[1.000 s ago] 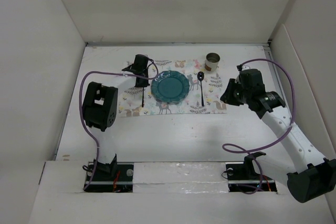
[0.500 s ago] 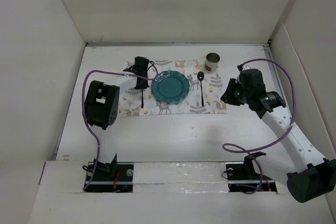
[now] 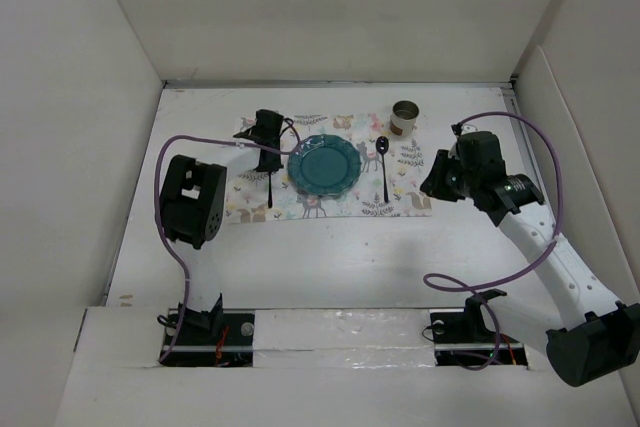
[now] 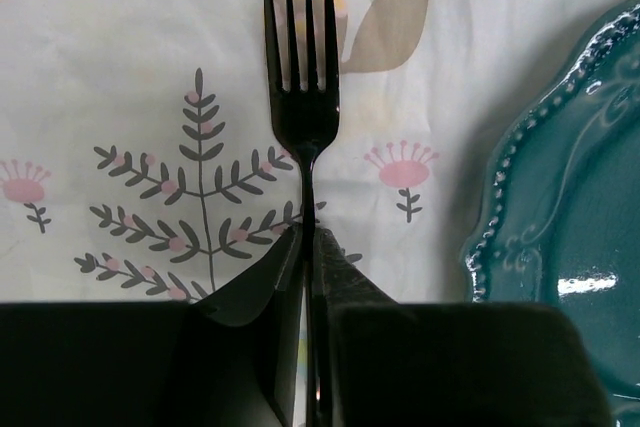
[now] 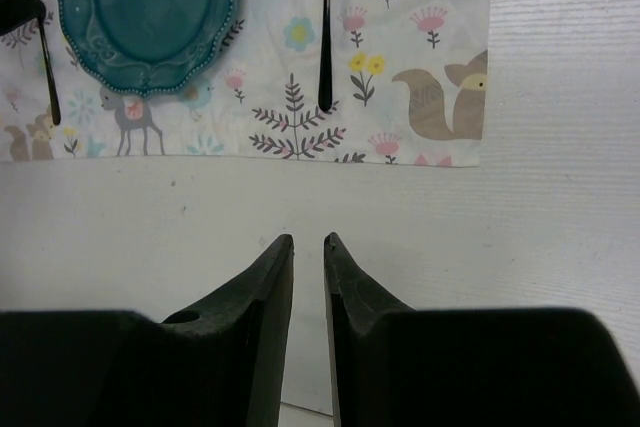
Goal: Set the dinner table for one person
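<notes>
Two black utensils flanked the teal plate (image 3: 325,167) when we looked: a fork (image 4: 303,107) at its 9 o'clock and a spoon (image 3: 384,169) at its 3 o'clock. A small tin cup (image 3: 405,117) sat around 2. All of it was on a patterned placemat (image 3: 410,195). The mat lay toward the 12 o'clock side of the dinner table (image 3: 330,257), the big white top filling the overhead view. We saw the left gripper (image 4: 308,239) pinched tight on the fork's handle, tines pointing to 12 in the wrist view. The right gripper (image 5: 308,242) hung over bare table just off the mat's 3 o'clock edge, fingers a narrow crack apart, gripping nothing.
</notes>
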You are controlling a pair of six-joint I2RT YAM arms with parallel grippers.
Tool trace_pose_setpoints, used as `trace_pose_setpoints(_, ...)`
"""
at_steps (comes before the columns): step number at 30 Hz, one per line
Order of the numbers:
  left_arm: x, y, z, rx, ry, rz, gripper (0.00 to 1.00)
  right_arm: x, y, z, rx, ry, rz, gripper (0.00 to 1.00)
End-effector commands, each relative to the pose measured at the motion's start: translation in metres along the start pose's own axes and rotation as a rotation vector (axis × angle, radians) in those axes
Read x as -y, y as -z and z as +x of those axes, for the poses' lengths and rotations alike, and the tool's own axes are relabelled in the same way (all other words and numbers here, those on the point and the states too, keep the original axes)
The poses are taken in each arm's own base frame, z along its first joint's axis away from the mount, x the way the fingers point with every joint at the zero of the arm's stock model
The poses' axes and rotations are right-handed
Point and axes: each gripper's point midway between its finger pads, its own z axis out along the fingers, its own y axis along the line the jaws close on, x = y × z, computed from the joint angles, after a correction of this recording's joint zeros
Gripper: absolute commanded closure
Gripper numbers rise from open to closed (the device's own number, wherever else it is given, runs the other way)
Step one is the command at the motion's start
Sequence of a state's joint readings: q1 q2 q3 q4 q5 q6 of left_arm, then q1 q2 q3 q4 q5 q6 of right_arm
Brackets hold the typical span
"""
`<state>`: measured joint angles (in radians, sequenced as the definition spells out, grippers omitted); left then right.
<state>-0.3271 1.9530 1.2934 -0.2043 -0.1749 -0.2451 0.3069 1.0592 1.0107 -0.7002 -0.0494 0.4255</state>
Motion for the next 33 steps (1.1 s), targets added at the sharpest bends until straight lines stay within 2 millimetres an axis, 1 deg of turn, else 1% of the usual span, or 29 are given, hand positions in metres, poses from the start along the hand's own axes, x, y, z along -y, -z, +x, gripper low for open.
trace_pose_setpoints(1, -0.008, 0.015, 0.007, -0.018, -0.019, -0.015, 0.94, -0.003, 0.004, -0.006, 0.032, 0.014, -0.022, 0.75)
trace_pose_setpoints(3, -0.006, 0.019, 0.002, -0.002, -0.011, -0.006, 0.83, -0.003, 0.005, -0.006, 0.028, 0.015, -0.025, 0.74)
trace_pose_setpoints(4, -0.006, 0.027, -0.004, 0.018, 0.000, -0.003, 0.76, -0.004, 0.006, -0.007, 0.030, 0.017, -0.027, 0.74)
trace_pose_setpoints(5, -0.006, 0.031, -0.010, 0.039, 0.006, -0.003, 0.65, -0.007, 0.007, -0.007, 0.024, 0.019, -0.043, 0.74)
trace_pose_setpoints(6, -0.006, 0.036, -0.016, 0.056, 0.010, 0.003, 0.60, -0.011, 0.010, -0.011, 0.033, 0.020, -0.056, 0.74)
trace_pose_setpoints(8, -0.004, 0.053, -0.036, 0.108, 0.024, 0.013, 0.51, -0.014, 0.014, -0.015, 0.038, 0.023, -0.067, 0.74)
trace_pose_setpoints(9, -0.004, 0.058, -0.040, 0.112, 0.025, 0.014, 0.48, -0.019, 0.019, -0.023, 0.059, 0.026, -0.076, 0.74)
trace_pose_setpoints(10, -0.003, 0.070, -0.050, 0.141, 0.032, 0.027, 0.47, -0.021, 0.022, -0.027, 0.068, 0.027, -0.082, 0.74)
trace_pose_setpoints(11, -0.001, 0.081, -0.062, 0.171, 0.041, 0.041, 0.45, -0.023, 0.025, -0.029, 0.068, 0.027, -0.089, 0.78)
trace_pose_setpoints(12, -0.001, 0.090, -0.067, 0.184, 0.046, 0.049, 0.45, -0.026, 0.030, -0.034, 0.080, 0.030, -0.096, 0.82)
trace_pose_setpoints(13, 0.000, 0.109, -0.080, 0.229, 0.059, 0.069, 0.45, -0.033, 0.040, -0.046, 0.113, 0.038, -0.115, 0.88)
trace_pose_setpoints(14, 0.002, 0.126, -0.092, 0.268, 0.083, 0.093, 0.44, -0.036, 0.045, -0.052, 0.129, 0.039, -0.122, 1.00)
trace_pose_setpoints(15, 0.002, 0.139, -0.100, 0.295, 0.102, 0.104, 0.44, -0.041, 0.054, -0.060, 0.157, 0.045, -0.138, 1.00)
trace_pose_setpoints(16, 0.001, 0.167, -0.114, 0.361, 0.131, 0.129, 0.44, -0.050, 0.070, -0.077, 0.210, 0.050, -0.164, 1.00)
trace_pose_setpoints(17, 0.001, 0.187, -0.125, 0.404, 0.167, 0.149, 0.44, -0.059, 0.083, -0.088, 0.253, 0.056, -0.196, 1.00)
trace_pose_setpoints(18, -0.001, 0.203, -0.131, 0.432, 0.189, 0.163, 0.44, -0.065, 0.098, -0.098, 0.297, 0.057, -0.220, 1.00)
trace_pose_setpoints(19, -0.004, 0.234, -0.139, 0.495, 0.215, 0.191, 0.45, -0.075, 0.122, -0.117, 0.371, 0.062, -0.252, 1.00)
trace_pose_setpoints(20, -0.009, 0.254, -0.146, 0.539, 0.242, 0.201, 0.45, -0.080, 0.138, -0.129, 0.423, 0.062, -0.265, 1.00)
trace_pose_setpoints(21, -0.011, 0.270, -0.147, 0.565, 0.271, 0.219, 0.45, -0.083, 0.154, -0.139, 0.473, 0.059, -0.273, 0.98)
trace_pose_setpoints(22, -0.019, 0.303, -0.150, 0.632, 0.311, 0.239, 0.40, -0.086, 0.187, -0.156, 0.580, 0.047, -0.283, 0.90)
trace_pose_setpoints(24, -0.027, 0.336, -0.151, 0.698, 0.340, 0.265, 0.38, -0.086, 0.211, -0.171, 0.667, 0.024, -0.279, 0.78)
trace_pose_setpoints(25, -0.035, 0.364, -0.150, 0.756, 0.361, 0.289, 0.37, -0.082, 0.229, -0.176, 0.726, -0.009, -0.273, 0.70)
trace_pose_setpoints(26, -0.041, 0.377, -0.148, 0.786, 0.378, 0.291, 0.35, -0.077, 0.244, -0.185, 0.793, -0.047, -0.257, 0.56)
trace_pose_setpoints(27, -0.045, 0.389, -0.146, 0.815, 0.390, 0.298, 0.34, -0.075, 0.253, -0.187, 0.826, -0.065, -0.260, 0.51)
trace_pose_setpoints(28, -0.053, 0.412, -0.141, 0.862, 0.412, 0.315, 0.33, -0.076, 0.257, -0.186, 0.842, -0.087, -0.273, 0.48)
trace_pose_setpoints(29, -0.059, 0.418, -0.137, 0.881, 0.424, 0.311, 0.33, -0.075, 0.269, -0.188, 0.887, -0.097, -0.283, 0.44)
trace_pose_setpoints(30, -0.061, 0.426, -0.136, 0.903, 0.432, 0.322, 0.33, -0.070, 0.255, -0.184, 0.870, -0.105, -0.264, 0.43)
trace_pose_setpoints(31, -0.064, 0.434, -0.130, 0.919, 0.440, 0.331, 0.33, -0.072, 0.250, -0.181, 0.859, -0.107, -0.273, 0.42)
trace_pose_setpoints(33, -0.065, 0.428, -0.122, 0.896, 0.445, 0.326, 0.30, -0.071, 0.224, -0.175, 0.790, -0.107, -0.254, 0.41)
